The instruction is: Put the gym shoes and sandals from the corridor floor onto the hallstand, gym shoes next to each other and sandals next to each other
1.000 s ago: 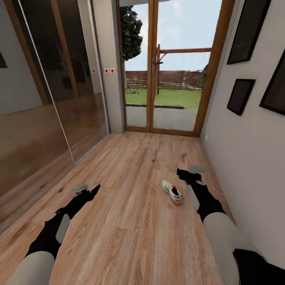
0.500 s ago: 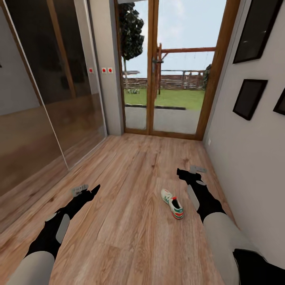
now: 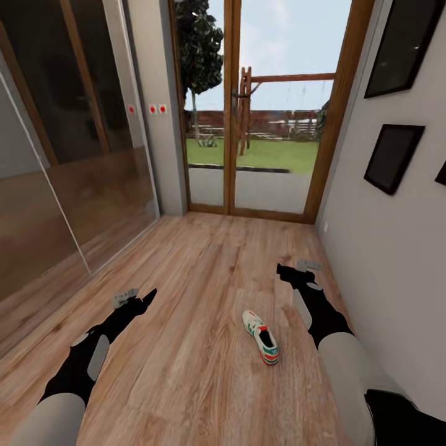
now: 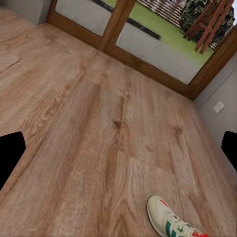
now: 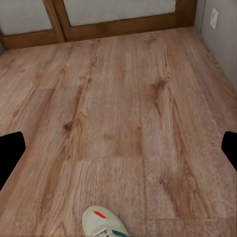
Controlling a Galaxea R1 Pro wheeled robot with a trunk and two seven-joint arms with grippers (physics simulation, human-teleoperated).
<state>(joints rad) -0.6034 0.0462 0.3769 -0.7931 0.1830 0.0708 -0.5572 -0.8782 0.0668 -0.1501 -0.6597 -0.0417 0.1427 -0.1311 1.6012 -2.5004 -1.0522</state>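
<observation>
One gym shoe (image 3: 261, 337), white with green stripes and a red-orange tongue, lies on the corridor floor (image 3: 186, 347) between my arms, toe pointing away from me. It also appears in the left wrist view as the gym shoe (image 4: 170, 222) and in the right wrist view as the gym shoe's toe (image 5: 103, 222). My left gripper (image 3: 127, 297) hovers open over bare planks well to the shoe's left. My right gripper (image 3: 308, 265) is open, ahead of the shoe and to its right. Both hold nothing. The sandals and the hallstand are out of view.
A wood-framed glass door (image 3: 232, 124) closes the corridor's far end. Mirrored sliding panels (image 3: 62, 161) line the left side. The white wall (image 3: 384, 248) on the right carries dark picture frames (image 3: 393, 155) and runs close to my right arm.
The whole view has advanced toward the door and turned slightly, so the shoe now sits nearer and lower in the picture. Both arms keep the same pose.
</observation>
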